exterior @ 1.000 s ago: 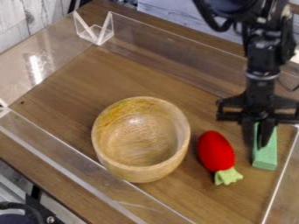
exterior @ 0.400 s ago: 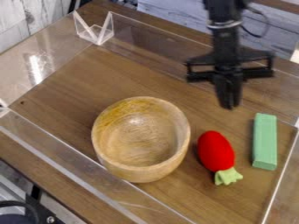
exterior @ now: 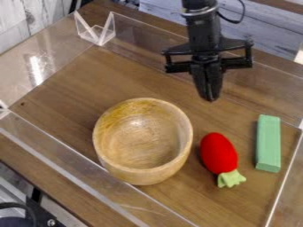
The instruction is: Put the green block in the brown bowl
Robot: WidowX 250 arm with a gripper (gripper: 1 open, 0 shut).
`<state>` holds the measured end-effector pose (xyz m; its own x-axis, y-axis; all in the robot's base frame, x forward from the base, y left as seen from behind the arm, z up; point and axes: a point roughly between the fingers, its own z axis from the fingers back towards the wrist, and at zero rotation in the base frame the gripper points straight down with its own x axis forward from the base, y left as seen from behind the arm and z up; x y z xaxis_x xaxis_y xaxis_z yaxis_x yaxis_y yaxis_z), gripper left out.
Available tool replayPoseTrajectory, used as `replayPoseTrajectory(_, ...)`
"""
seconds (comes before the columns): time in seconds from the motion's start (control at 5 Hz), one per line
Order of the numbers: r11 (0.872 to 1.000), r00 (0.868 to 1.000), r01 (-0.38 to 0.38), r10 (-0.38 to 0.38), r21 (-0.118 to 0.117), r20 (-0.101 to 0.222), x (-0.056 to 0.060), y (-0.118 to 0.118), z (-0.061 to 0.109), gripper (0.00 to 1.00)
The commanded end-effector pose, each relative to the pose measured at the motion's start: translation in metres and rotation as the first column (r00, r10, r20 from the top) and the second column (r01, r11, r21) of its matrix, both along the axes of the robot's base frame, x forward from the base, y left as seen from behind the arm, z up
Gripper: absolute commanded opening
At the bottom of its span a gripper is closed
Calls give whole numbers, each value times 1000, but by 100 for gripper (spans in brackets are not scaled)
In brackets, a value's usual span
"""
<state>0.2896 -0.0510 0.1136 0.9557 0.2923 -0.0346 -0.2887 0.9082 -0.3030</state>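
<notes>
The green block (exterior: 268, 142), a long flat light-green bar, lies on the wooden table at the right, free of the gripper. The brown bowl (exterior: 143, 138) stands empty at the centre-left, its thick rim and grain showing. My gripper (exterior: 210, 92) hangs above the table behind the bowl's right side, well up and left of the block. Its dark fingers are pressed together into a point, shut with nothing between them.
A red strawberry-like toy (exterior: 218, 154) with a pale-green leafy tip lies between the bowl and the block. Clear plastic walls (exterior: 48, 146) ring the table, and a small clear holder (exterior: 95, 28) stands at the back left.
The gripper has left the green block, risen and travelled left and back across the table, its fingers shut and empty. The block stays where it lay.
</notes>
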Motion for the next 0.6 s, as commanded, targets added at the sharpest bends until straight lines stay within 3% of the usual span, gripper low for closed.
replayPoseTrajectory(0.0, 997, 997, 71, -70, -3, 44, -9, -1, 19, 0)
replayPoseTrajectory(0.4, 990, 990, 140, -140, -5, 37, -16, 14, -5, 0)
